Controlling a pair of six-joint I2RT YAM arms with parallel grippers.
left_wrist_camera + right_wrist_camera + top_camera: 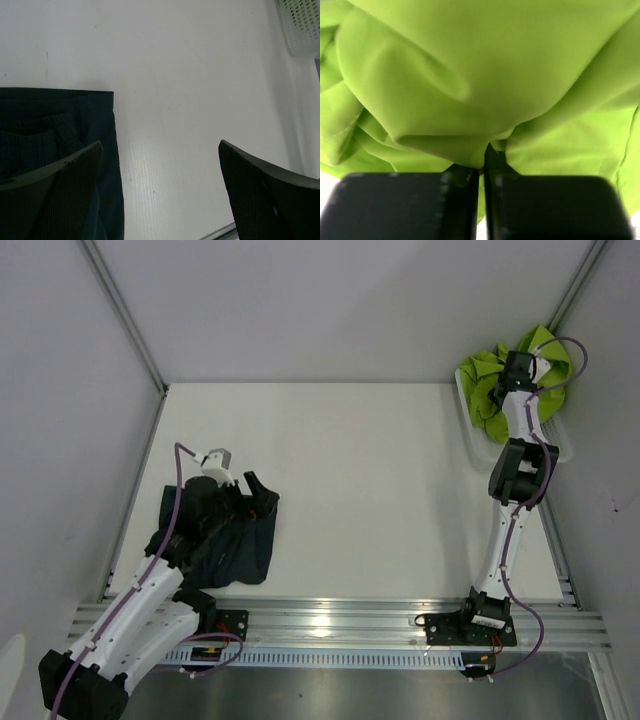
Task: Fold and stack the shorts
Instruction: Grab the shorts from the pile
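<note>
Two pairs lie well apart. The navy shorts (240,550) lie flat at the near left of the table (380,490), ribbed waistband showing, beneath the left gripper (160,150), whose jaws are spread wide. The lime green shorts (485,390) sit crumpled in the white basket (562,445) at the far right, and the right gripper (481,172) pinches one of their folds.

At six o'clock I see my right gripper (481,172) pinched on a fold of the lime green shorts (470,60).

The lime shorts (470,75) are smooth cloth, the navy shorts (50,115) matt cloth.
</note>
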